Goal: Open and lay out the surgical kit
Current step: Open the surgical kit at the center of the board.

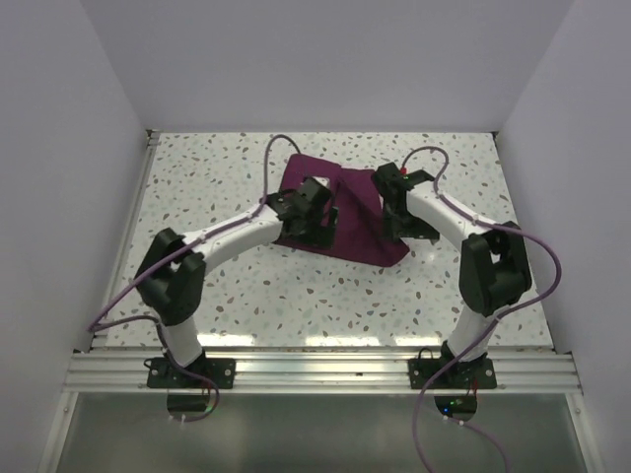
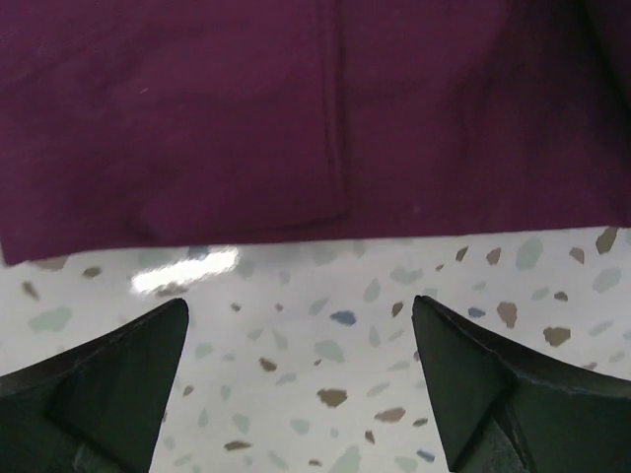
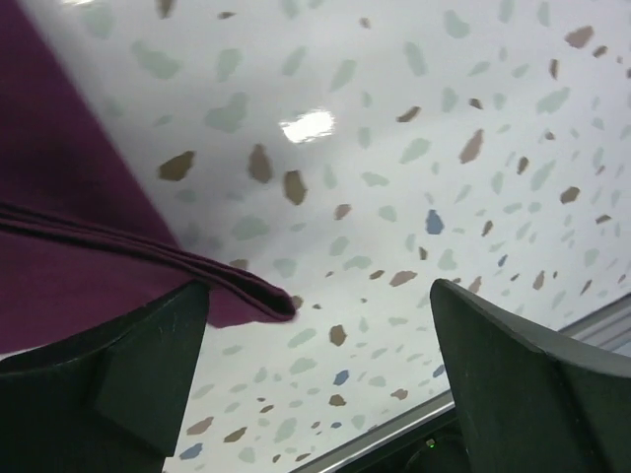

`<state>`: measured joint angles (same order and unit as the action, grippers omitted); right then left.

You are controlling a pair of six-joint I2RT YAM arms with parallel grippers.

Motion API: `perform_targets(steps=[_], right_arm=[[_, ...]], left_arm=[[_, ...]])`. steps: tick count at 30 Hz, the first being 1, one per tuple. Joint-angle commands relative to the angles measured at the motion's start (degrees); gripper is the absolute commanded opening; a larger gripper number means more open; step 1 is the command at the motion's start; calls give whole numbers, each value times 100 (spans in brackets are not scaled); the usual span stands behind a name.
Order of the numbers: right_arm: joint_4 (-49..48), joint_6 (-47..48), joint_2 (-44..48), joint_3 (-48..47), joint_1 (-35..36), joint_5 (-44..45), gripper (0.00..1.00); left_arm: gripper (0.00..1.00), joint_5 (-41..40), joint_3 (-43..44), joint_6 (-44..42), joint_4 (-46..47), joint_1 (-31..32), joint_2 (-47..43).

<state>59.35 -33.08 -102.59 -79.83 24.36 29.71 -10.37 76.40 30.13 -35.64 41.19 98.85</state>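
Note:
The dark purple cloth wrap lies folded at the middle back of the speckled table. My left gripper hangs over its left part, open and empty; in the left wrist view the cloth fills the top and bare table lies between the fingers. My right gripper is at the cloth's right edge, open and empty; in the right wrist view a folded cloth corner lies beside the left finger. No steel tray, scissors, tweezers or forceps are in sight.
White walls close in the table on the left, back and right. An aluminium rail with both arm bases runs along the near edge, and it also shows in the right wrist view. Purple cables loop off both arms.

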Motion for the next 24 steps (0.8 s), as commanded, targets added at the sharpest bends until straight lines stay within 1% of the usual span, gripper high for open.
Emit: perform_targets(steps=[1,3,4,6,10,13,14,15,16,17,19,20,22,24], right_arm=[[103,-67,572,178,-413,351,98],[138,-14,652,214,-669,272,98],[173,47,696,205,-722,246,98],[199,109,862,231,-792,210,99],[208,214,1231,232,-819,9,98],[182,389,1504,21,-810,-369,98],[138,477,1557,-67,-810,-570,98],[25,548,1636,-233,-810,-929,97],[-37,627,1663,-330,-819,-1080,96],[-81,645,1680,-514,-810,-1221,96],[-327,741,1707,-647,-810,-1659,94],[-432,759,1689,-735,-810,-1810,93],[-696,812,1497,-840,-801,-2135,92],[-671,768,1251,-1174,-801,-2198,91]], left_arm=[[100,-561,978,318,23,407,853],[100,-808,1341,362,-249,530,1449],[100,-878,1647,388,-329,548,1601],[100,-1098,1877,467,-504,566,1969],[99,-1423,2098,520,-628,548,2261],[89,-1555,2046,573,-725,495,2358],[83,-1634,1993,634,-734,487,2350],[80,-1635,1914,634,-647,452,2297],[76,-1617,1722,617,-568,425,2253],[66,-1548,1633,600,-410,355,2209],[52,-1468,1527,530,-339,285,2200],[30,-1398,1544,512,-330,241,2226],[2,-1380,1676,415,-330,205,2227],[0,-1327,1868,301,-295,179,2165]])
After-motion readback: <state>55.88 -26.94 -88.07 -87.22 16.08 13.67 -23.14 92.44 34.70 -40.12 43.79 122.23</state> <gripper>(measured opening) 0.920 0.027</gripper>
